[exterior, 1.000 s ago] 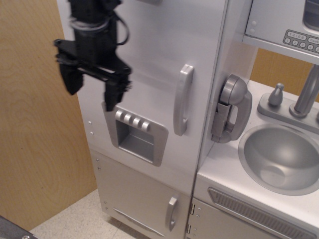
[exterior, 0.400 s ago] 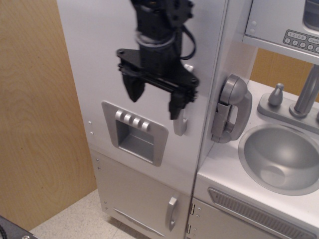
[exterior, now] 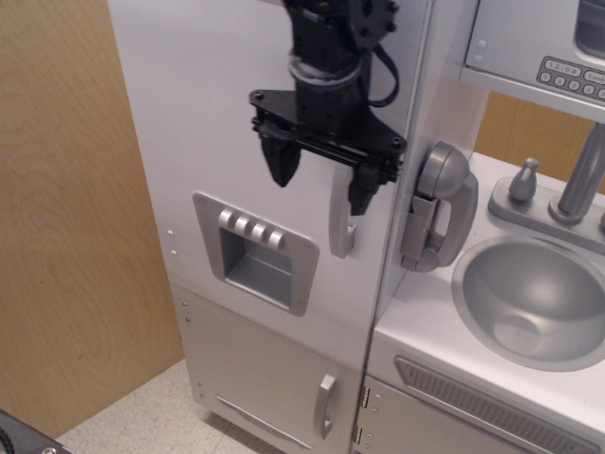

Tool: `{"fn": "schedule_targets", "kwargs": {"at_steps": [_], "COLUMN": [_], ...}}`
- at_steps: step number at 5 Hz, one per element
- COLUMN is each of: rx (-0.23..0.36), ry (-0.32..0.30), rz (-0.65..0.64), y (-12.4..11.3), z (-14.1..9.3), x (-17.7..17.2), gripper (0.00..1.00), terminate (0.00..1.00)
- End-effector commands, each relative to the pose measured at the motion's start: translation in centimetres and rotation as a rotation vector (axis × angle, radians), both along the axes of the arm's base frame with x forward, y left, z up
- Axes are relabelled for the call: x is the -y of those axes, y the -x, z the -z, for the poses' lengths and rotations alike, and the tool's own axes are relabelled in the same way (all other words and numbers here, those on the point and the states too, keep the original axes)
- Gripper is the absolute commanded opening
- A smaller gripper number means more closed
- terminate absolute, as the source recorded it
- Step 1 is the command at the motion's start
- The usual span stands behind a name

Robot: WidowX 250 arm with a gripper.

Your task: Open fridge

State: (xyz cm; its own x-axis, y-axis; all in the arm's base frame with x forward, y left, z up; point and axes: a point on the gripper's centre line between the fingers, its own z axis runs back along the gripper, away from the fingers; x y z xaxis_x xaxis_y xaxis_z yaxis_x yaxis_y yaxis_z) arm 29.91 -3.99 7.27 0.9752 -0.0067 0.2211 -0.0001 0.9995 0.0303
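Gripper (exterior: 322,178) spread wide before the closed fridge (exterior: 236,113), right finger over its handle (exterior: 340,227).

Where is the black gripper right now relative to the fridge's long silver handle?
The black gripper is open in front of the white fridge door, its right finger overlapping the top of the long silver handle.
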Motion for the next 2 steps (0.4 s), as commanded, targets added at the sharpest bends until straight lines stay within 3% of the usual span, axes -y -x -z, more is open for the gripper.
{"fn": "schedule_targets", "kwargs": {"at_steps": [1,2], "rx": [0.095,0.144], "ry": [0.034,0.035], "rz": [0.037,0.055], "y": [-2.64,-2.93], "z": [-0.84,-0.14], "x": [0.78,0.98], "gripper": [1.0,1.0], "terminate": [0.0,0.0]}}
